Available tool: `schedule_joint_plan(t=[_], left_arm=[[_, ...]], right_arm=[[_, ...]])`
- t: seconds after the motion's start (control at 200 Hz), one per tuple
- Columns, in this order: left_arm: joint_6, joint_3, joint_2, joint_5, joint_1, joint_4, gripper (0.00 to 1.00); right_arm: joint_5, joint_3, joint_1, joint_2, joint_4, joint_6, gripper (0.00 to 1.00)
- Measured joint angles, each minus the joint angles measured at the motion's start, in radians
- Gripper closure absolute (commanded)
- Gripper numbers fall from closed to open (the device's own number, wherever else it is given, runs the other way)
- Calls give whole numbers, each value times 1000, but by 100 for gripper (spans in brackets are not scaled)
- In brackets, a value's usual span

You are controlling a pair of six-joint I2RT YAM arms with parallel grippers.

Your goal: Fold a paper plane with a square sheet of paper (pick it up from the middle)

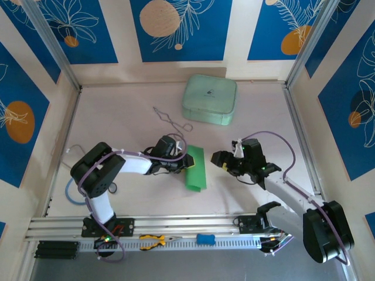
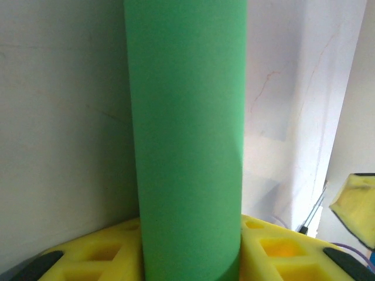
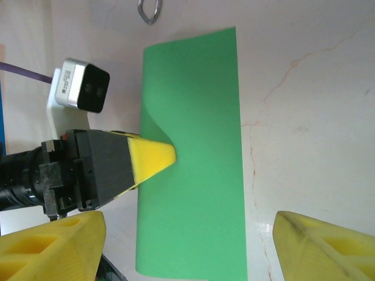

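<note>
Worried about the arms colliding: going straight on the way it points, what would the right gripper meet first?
Most likely the green paper, dead ahead of the right gripper, whose fingers stand open. The left gripper, part open at the paper's edge, sits just beside that line; depth is unclear.

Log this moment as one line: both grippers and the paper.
left gripper: part open at green paper, left edge | right gripper: open, right of paper | paper: looks folded over, on table | plane: not yet formed

Bright green paper (image 1: pixel 195 168) (pale mint-green case (image 1: pixel 210 100))
</note>
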Motion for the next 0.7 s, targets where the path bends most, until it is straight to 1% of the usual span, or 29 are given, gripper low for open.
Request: schedule_joint_plan(t=[0.14, 0.3, 0.37, 0.475, 0.61, 0.7], left_arm=[[-31, 0, -2, -27, -13, 5, 60], [-34, 4, -18, -66, -31, -18, 53], [-12, 24, -27, -94, -35, -75, 49], [51, 80, -39, -142, -40, -213, 41], [129, 145, -47, -192, -40, -373, 38], [175, 177, -48, -216, -40, -458, 38]], right_arm=[[-10, 10, 7, 29, 5, 0, 25], [-24, 19, 12, 76, 15, 0, 25], [-26, 19, 18, 93, 18, 0, 25], [-28, 21, 26, 109, 18, 0, 25], [-28, 32, 34, 121, 18, 0, 25], [-28, 35, 39, 125, 18, 0, 25]])
